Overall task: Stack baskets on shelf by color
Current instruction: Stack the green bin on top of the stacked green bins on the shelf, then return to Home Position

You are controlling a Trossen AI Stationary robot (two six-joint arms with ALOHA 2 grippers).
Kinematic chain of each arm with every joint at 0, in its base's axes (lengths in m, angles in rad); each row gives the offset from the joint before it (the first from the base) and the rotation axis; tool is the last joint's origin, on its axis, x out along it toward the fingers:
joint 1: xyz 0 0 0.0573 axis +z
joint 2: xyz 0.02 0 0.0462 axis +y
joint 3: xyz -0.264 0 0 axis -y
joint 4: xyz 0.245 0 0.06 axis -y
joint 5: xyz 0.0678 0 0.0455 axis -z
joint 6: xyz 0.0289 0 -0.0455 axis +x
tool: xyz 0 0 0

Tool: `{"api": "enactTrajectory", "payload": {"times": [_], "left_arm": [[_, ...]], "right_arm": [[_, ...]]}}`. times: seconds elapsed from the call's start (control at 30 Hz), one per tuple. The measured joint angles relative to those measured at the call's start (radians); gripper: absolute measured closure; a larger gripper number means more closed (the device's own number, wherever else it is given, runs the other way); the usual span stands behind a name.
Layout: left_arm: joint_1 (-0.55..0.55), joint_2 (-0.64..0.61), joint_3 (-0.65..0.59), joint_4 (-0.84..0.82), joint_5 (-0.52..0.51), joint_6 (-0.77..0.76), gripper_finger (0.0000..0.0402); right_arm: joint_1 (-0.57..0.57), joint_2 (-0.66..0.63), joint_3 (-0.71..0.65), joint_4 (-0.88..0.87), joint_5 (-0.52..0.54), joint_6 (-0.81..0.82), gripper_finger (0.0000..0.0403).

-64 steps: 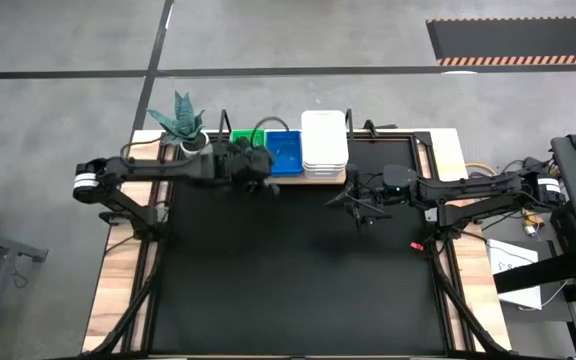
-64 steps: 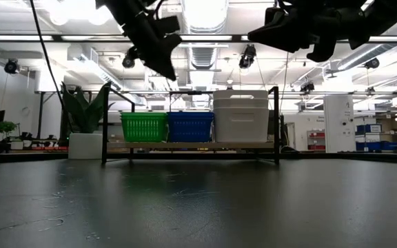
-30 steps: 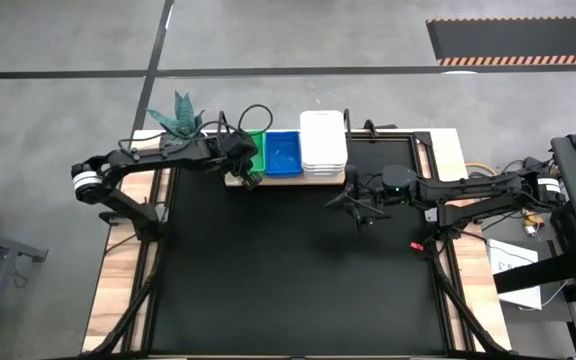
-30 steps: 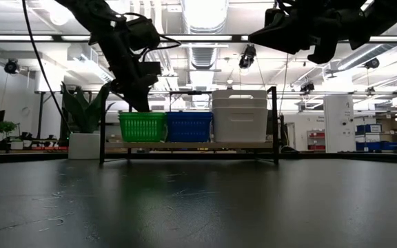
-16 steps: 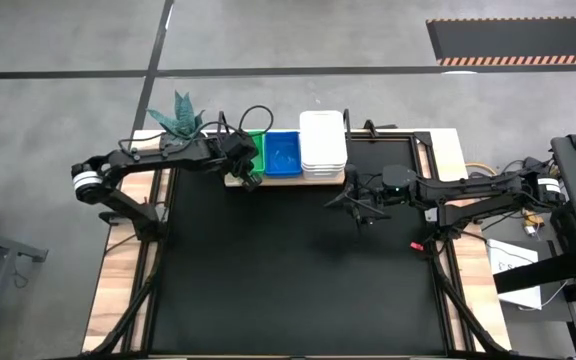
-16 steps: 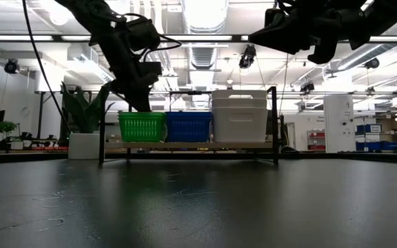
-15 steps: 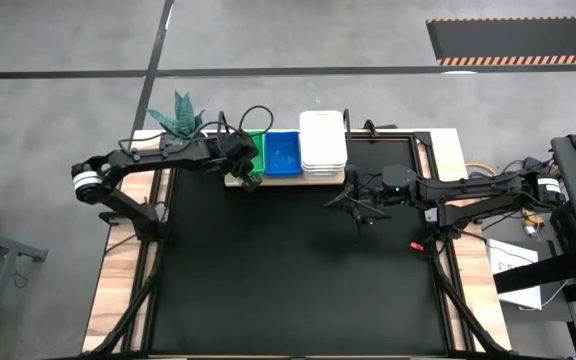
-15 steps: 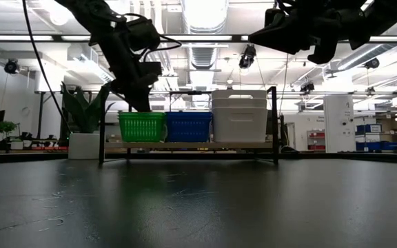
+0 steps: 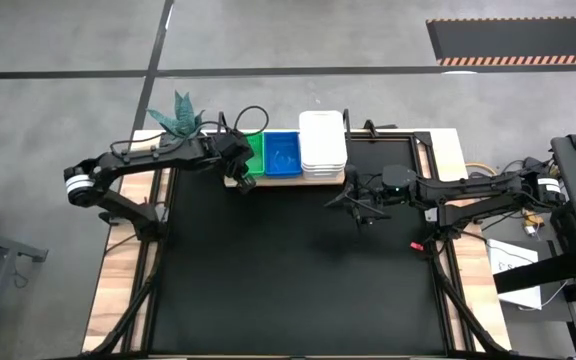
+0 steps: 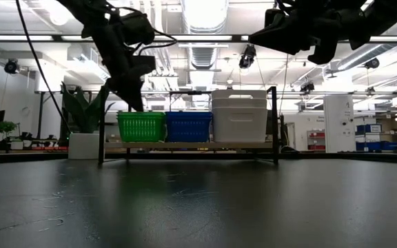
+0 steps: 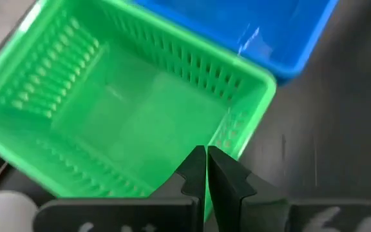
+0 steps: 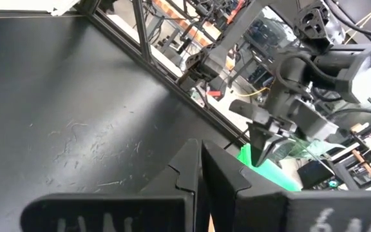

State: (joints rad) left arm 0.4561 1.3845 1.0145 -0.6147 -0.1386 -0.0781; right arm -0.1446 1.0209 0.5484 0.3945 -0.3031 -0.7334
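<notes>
The shelf (image 9: 268, 181) (image 10: 191, 145) stands at the table's far edge. It carries the green baskets (image 9: 255, 150) (image 10: 142, 127) (image 11: 121, 122), the blue baskets (image 9: 284, 155) (image 10: 190, 127) (image 11: 263, 32) and a taller white stack (image 9: 323, 143) (image 10: 240, 115), side by side. My left gripper (image 9: 242, 179) (image 10: 135, 105) (image 11: 206, 158) is shut and points down over the green baskets' near wall. My right gripper (image 9: 352, 200) (image 12: 198, 154) is shut and hovers over the table, right of the shelf. My left gripper's shut fingers (image 11: 192, 169) stand right at the near wall (image 11: 237, 125) of the top green basket, coming from above. I cannot tell whether they touch it.
A potted plant (image 9: 181, 122) (image 10: 85, 131) stands left of the shelf, close to my left arm. The black tabletop (image 9: 298, 270) stretches in front of the shelf. The shelf's black posts (image 10: 275, 124) rise at its ends.
My left gripper has shifted a little toward the table's left edge above the green baskets, staying shut. Before that it came from in front of the blue baskets and moved down. My right arm has kept still.
</notes>
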Motion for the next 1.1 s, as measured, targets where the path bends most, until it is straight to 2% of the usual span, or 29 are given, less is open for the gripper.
{"api": "enactTrajectory", "payload": {"times": [0.23,0.6,0.83,1.1], "left_arm": [[0.000,-0.004,0.000,-0.060,-0.001,0.001,0.0402],[-0.026,-0.008,0.030,0.063,-0.004,-0.022,0.0402],[-0.153,-0.027,0.014,0.233,-0.004,-0.021,0.0402],[-0.369,-0.027,-0.029,0.415,-0.005,-0.010,0.0402]], "right_arm": [[0.000,0.000,0.000,-0.002,0.000,0.000,0.0390],[0.000,0.000,0.000,-0.001,0.001,0.000,0.0390],[0.000,0.000,0.000,-0.001,0.001,-0.003,0.0390],[0.000,0.000,0.000,-0.001,-0.003,0.000,0.0390]]}}
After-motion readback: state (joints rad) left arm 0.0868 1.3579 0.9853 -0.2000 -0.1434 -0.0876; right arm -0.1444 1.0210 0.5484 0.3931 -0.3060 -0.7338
